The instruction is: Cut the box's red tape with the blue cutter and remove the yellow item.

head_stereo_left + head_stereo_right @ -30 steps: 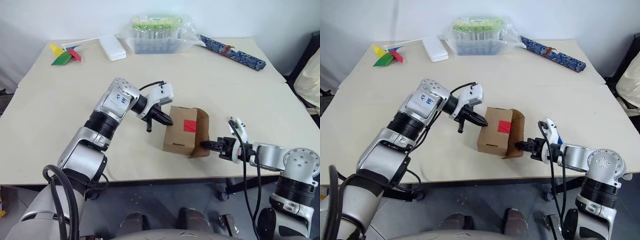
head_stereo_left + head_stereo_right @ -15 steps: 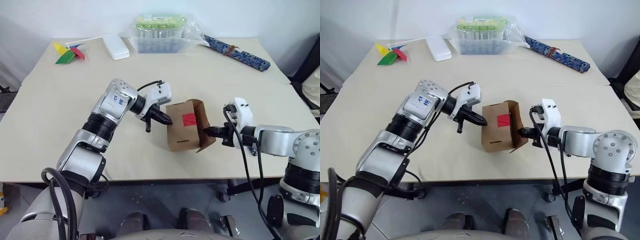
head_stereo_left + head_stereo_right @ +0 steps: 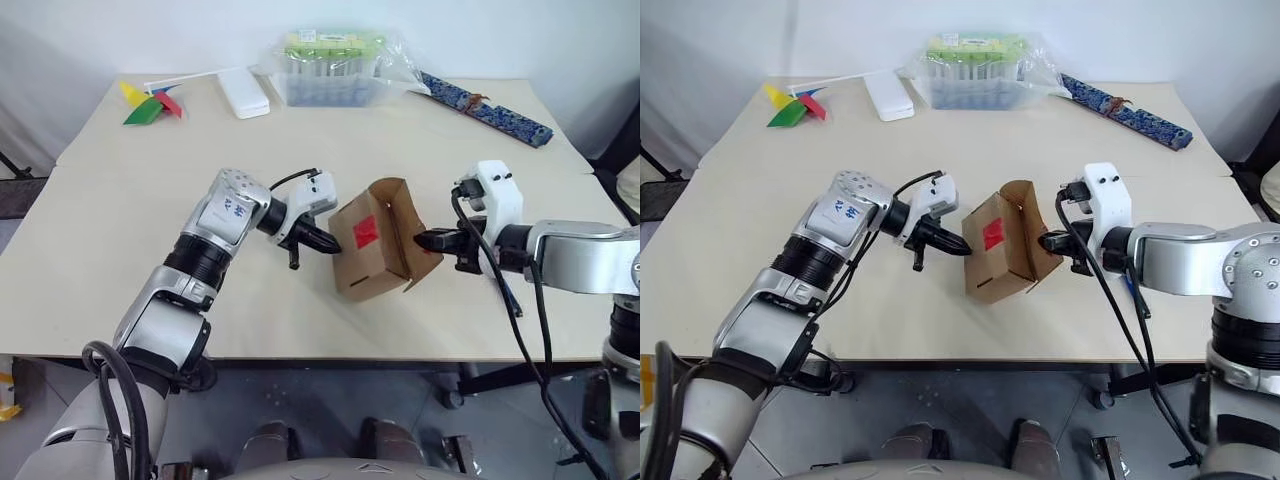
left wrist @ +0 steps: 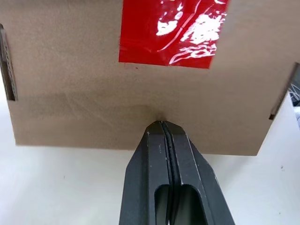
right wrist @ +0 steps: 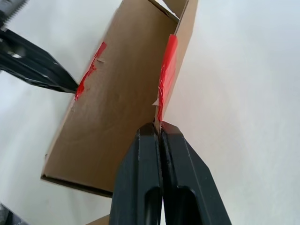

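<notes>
Cardboard tilts between my arms: the box (image 3: 375, 245) sits mid-table, its open flap (image 5: 174, 61) pinched in my right gripper (image 5: 158, 129), while my left gripper (image 4: 163, 125), fingers pressed together, touches the side bearing the red tape (image 4: 171, 32).

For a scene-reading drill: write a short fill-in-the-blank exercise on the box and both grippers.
1. The right gripper has its fingers shut on the box's open ____.
2. The tape on the box is ____ in colour.
3. The left gripper, fingers shut, presses its tip against the box's side, just below the ____.
4. The box stands ____ on the table, not flat.

Missing words: flap; red; tape; tilted
</notes>
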### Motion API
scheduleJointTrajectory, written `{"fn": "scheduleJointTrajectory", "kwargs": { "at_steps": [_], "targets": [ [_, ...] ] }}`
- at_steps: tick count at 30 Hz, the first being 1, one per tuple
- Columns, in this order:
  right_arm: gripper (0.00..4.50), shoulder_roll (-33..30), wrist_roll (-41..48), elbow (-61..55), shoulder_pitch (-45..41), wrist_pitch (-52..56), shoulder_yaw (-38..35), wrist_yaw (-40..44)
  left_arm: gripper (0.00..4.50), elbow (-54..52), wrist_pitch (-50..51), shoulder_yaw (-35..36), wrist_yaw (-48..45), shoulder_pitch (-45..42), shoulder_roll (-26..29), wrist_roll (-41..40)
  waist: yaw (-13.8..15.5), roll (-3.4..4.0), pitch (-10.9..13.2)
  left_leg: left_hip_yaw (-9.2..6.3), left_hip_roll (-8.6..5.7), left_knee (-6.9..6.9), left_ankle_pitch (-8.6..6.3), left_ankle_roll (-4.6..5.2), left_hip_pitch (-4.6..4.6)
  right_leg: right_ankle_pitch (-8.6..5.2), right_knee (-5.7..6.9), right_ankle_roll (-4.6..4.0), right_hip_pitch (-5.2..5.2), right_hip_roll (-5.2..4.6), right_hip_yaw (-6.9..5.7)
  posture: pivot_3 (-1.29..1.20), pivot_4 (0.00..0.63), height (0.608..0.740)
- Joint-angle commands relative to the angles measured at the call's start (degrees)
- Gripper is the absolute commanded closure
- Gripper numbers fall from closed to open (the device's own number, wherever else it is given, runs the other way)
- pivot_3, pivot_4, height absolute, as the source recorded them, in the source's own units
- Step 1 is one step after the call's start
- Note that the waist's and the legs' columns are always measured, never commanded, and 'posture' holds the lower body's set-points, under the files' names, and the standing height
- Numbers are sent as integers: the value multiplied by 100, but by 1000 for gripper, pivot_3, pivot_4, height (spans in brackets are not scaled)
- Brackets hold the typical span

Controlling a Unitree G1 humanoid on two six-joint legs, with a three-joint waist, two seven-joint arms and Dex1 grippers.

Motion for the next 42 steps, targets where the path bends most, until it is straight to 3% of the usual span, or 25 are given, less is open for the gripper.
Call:
{"fn": "scheduleJointTrajectory", "kwargs": {
  "at_steps": [1,17,27,42],
  "targets": [
    [4476,-449,1039,-342,-77,-758,562,-407,4500,81,19,-182,150,112,-208,143,-1,0,0,0,0,0,0,2,-2,1,-4,2,0,0,-1,0,150,740],
    [4476,-1113,1113,-415,-553,-1383,1731,-148,4500,323,45,184,399,140,-114,92,-27,-2,1,-1,8,9,-2,5,-69,6,-23,7,-38,6,-43,0,150,740],
    [4476,-1227,867,-138,-885,-1146,2020,108,4500,-241,1406,1406,-265,-200,986,-1061,-161,-8,5,-3,15,-2,0,0,-71,6,-21,7,-46,14,-48,0,150,740],
    [4476,-1175,948,-133,-1243,-1189,2197,5,4500,-1696,2282,1297,-221,-254,371,-2096,-164,-11,9,3,11,-4,2,-6,-77,9,-24,13,-45,18,-56,0,150,740]
  ]
}}
